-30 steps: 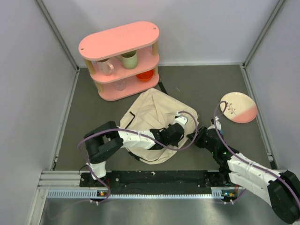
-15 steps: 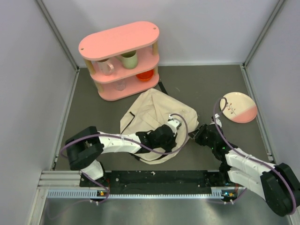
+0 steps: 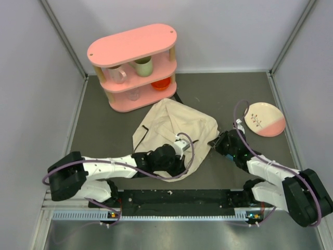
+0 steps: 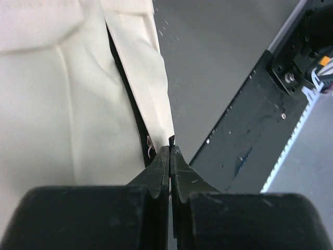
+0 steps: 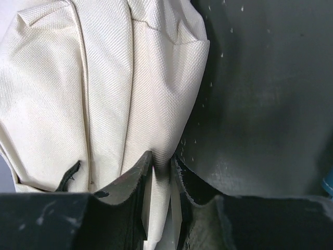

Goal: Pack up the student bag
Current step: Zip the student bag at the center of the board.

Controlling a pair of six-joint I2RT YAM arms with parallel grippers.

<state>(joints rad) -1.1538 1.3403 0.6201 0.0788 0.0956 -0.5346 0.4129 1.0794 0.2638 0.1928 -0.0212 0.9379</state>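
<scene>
Cream student bag [image 3: 174, 124] edge in right claw [image 5: 161, 157]

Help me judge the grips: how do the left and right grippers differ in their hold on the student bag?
The right gripper has a fold of the student bag between slightly parted jaws; the left gripper is fully shut at the dark zipper line, any pinch too small to tell. The left is at the bag's near edge, the right at its right corner. Both sit at the bag's edge.
</scene>
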